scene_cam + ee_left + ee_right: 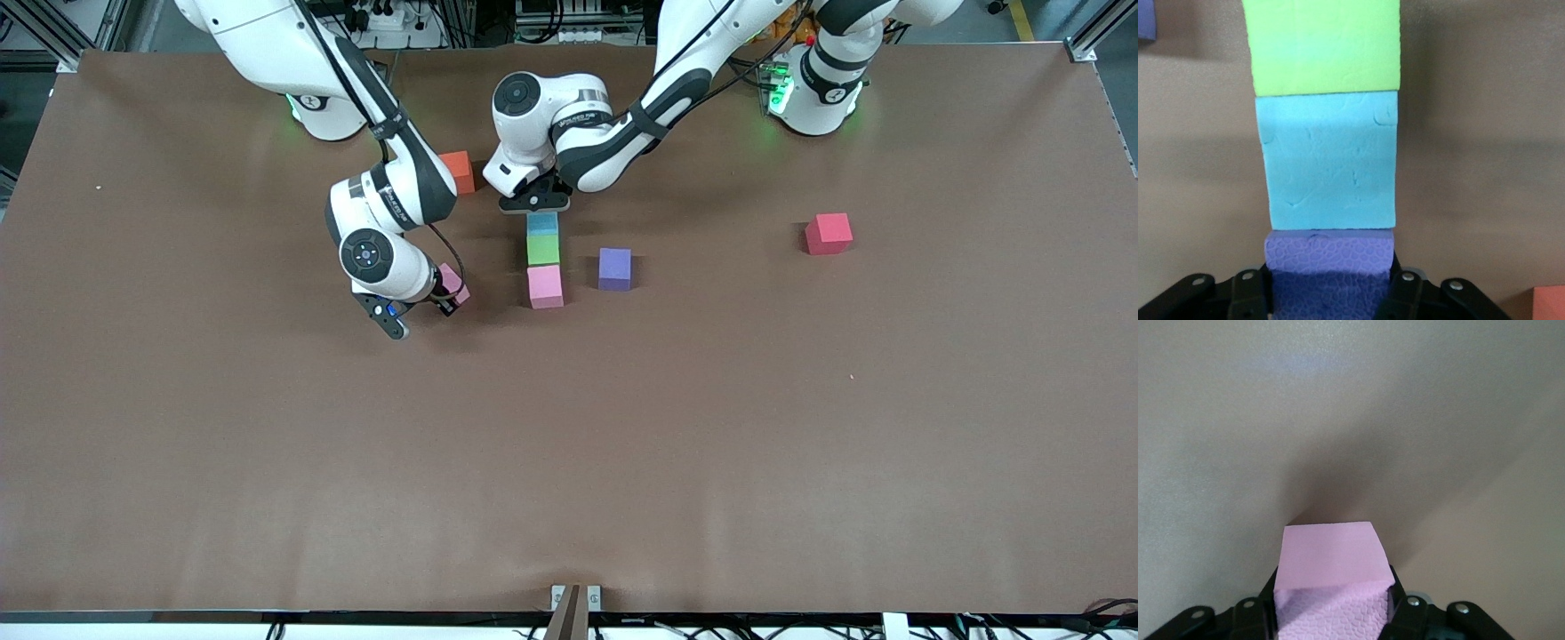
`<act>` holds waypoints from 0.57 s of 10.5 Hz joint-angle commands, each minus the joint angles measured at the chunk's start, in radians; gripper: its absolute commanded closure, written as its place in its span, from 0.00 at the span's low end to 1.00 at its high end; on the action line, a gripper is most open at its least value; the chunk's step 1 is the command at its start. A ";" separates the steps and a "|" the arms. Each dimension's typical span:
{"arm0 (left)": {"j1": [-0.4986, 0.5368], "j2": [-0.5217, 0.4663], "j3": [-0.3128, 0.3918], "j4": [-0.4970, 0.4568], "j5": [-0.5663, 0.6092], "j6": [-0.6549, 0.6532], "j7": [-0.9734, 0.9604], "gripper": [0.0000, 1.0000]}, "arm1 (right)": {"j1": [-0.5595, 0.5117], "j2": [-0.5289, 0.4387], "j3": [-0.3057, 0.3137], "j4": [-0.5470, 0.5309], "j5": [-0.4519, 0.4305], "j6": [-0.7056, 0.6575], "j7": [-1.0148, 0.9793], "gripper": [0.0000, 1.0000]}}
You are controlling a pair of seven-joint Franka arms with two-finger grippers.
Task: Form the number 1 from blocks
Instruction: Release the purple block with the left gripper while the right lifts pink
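Observation:
A column of blocks lies mid-table: a pink block (545,286) nearest the front camera, then a green block (543,250) (1325,43), then a light blue block (543,223) (1328,160). My left gripper (533,200) (1329,287) is shut on a purple block (1329,257) that butts against the light blue block's farther end; the hand hides that purple block in the front view. Toward the right arm's end, my right gripper (449,298) (1331,607) is shut on a second pink block (451,283) (1328,557), low at the table and slightly turned.
Another purple block (614,268) (1145,20) stands beside the column, toward the left arm's end. A red block (828,233) sits farther that way. An orange block (457,172) (1548,303) lies close to the right arm's forearm, farther from the front camera.

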 commanded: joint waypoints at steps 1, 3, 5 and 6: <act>-0.004 0.022 0.003 0.026 0.025 -0.004 0.006 0.81 | 0.001 -0.016 0.001 0.024 0.016 -0.001 -0.010 0.52; -0.011 0.021 0.023 0.026 0.029 -0.004 0.005 0.00 | 0.000 -0.030 -0.001 0.053 -0.003 -0.001 -0.028 0.52; -0.016 0.012 0.023 0.026 0.028 -0.008 -0.015 0.00 | -0.012 -0.058 -0.001 0.066 -0.082 0.000 -0.138 0.52; -0.021 0.007 0.023 0.026 0.028 -0.014 -0.035 0.00 | -0.015 -0.058 -0.001 0.084 -0.142 0.003 -0.179 0.52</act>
